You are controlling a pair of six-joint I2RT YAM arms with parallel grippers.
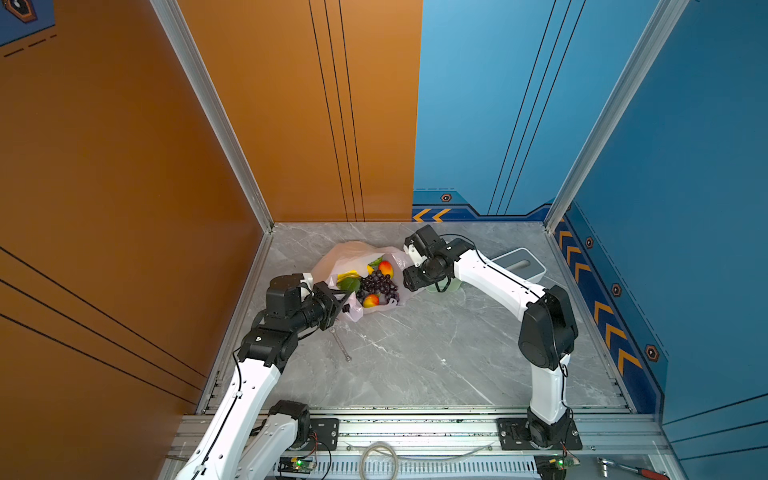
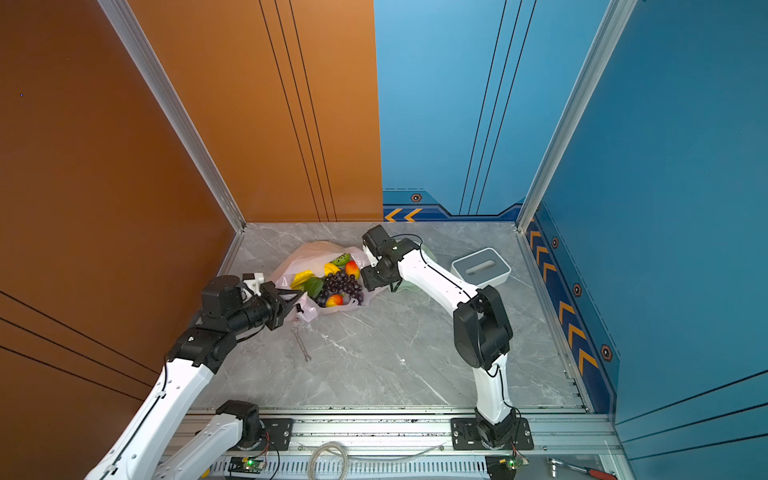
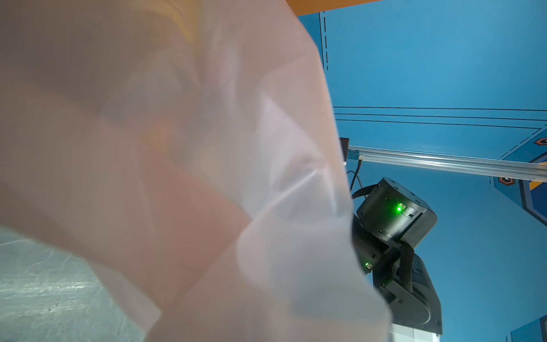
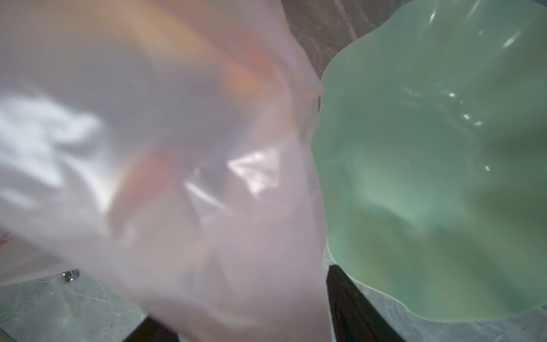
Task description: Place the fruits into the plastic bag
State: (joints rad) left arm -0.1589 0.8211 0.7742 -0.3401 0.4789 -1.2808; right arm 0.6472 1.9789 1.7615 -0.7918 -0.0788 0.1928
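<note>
Left fingers (image 1: 340, 300) pinch the rim of the thin translucent pale-pink plastic bag (image 1: 347, 254); right fingers (image 4: 340, 291) straddle its film, apart.
Toy fruits (image 1: 377, 286) (grapes, mangoes, bananas) sit inside; loading looks finished, so you next close right gently.

In the left wrist view the frame is mostly filled by the blurred plastic bag (image 3: 177, 177), and the left gripper (image 1: 346, 300) is hidden behind it. In the right wrist view the fruits (image 4: 244, 80) are reduced to orange smears through the film, and the green dish (image 4: 444, 148) is cut off by the edge.
</note>
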